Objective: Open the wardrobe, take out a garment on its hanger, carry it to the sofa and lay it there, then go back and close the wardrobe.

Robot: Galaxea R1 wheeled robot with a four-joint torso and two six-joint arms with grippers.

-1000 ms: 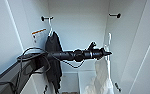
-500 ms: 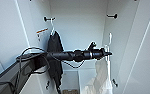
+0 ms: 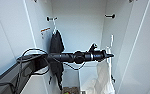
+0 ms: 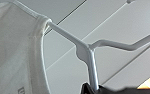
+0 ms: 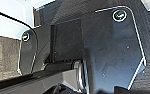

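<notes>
**Left claw on white hanger inside open wardrobe**

Wardrobe [image 3: 78,32]: white, both doors swung wide, interior exposed. Small dark rail fittings show high on each inner side wall.

Left arm [image 3: 66,57]: dark, cabled, enters from the lower left of the head view and reaches level across the wardrobe opening toward its right side.

Left claw [image 3: 109,55]: at the arm's tip, right at the hanger stem. In the left wrist view a dark claw part meets the base of the white stem, so it reads as clenched on the hanger; the fingers themselves are hard to make out.

Hanger [image 4: 87,51]: thin, white, seen from below in the left wrist view, stem running down to the claw, two arms spreading from the centre piece. One arm passes into the shirt's neck opening.

Shirt [image 3: 101,80]: white, thin, hangs below the claw at the right side of the wardrobe; its ribbed collar [image 4: 42,23] sits on the hanger arm.

Black garment [image 3: 56,53]: hangs from its own white hanger at the left of the interior, partly behind the arm, well apart from the shirt.

Right claw: state cannot be told; the right wrist view shows the robot's dark plate above a wood-grain floor.
</notes>
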